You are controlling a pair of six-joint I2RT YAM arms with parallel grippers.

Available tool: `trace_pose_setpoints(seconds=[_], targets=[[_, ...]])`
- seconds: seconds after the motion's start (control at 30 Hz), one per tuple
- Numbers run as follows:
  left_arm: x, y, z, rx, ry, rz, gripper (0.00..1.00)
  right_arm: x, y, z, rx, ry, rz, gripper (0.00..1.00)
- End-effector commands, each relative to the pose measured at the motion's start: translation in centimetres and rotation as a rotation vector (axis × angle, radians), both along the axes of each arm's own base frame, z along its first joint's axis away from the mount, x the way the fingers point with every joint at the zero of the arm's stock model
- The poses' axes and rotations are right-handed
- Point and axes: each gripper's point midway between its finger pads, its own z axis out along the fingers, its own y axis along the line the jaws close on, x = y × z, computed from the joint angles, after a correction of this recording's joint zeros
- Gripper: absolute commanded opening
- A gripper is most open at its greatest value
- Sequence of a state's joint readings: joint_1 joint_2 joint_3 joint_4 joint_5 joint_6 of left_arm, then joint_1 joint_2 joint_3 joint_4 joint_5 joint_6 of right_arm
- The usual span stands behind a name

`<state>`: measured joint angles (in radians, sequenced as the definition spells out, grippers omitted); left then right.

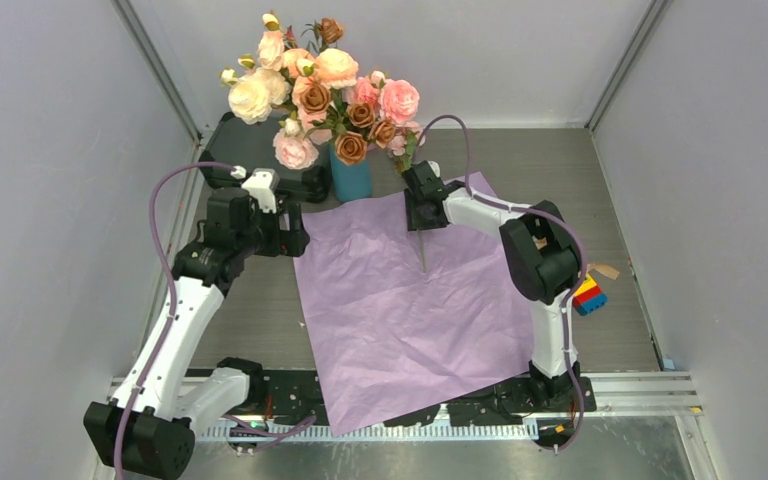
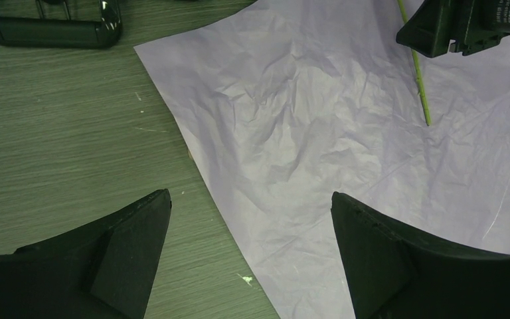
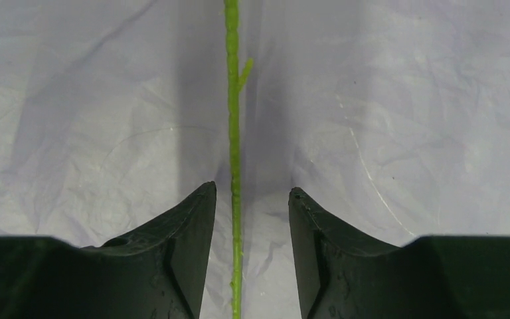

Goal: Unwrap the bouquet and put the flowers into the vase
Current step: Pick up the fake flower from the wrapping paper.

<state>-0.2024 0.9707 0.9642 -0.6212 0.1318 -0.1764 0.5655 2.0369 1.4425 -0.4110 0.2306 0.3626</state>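
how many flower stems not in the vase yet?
1. One green stem runs over the far part of the purple paper, between the open fingers of the right tool. The other flowers stand in the teal vase; the paper could hide more.

No text, label or number can be read anywhere.

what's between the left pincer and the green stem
Only bare lilac paper separates the left pincer from the stem, shown in the left wrist view.

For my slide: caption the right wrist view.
Right gripper, jaws apart, straddles a thin green stem over crinkled lilac paper.
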Motion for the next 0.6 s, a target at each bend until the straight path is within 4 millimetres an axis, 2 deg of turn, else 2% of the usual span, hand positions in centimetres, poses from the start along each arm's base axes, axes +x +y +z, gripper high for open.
trace_pose_setpoints(seconds=[0.0, 0.43, 0.5, 0.57], targets=[[0.0, -0.1, 0.1, 0.001, -0.009, -0.005, 0.93, 2.6, 1.2, 1.3, 0.014, -0.077, 0.0, 0.48], [0.0, -0.3, 0.1, 0.003, -0.011, -0.009, 0.93, 3.1, 0.4, 0.1, -0.018, -0.07, -0.03, 0.2], [0.0, -0.2, 0.1, 0.004, -0.012, -0.007, 0.93, 3.1, 0.4, 0.0, -0.018, -0.068, -0.032, 0.14], [0.0, -0.2, 0.1, 0.005, -0.013, -0.006, 0.93, 3.1, 0.3, 0.0, -0.019, -0.069, -0.038, 0.03]])
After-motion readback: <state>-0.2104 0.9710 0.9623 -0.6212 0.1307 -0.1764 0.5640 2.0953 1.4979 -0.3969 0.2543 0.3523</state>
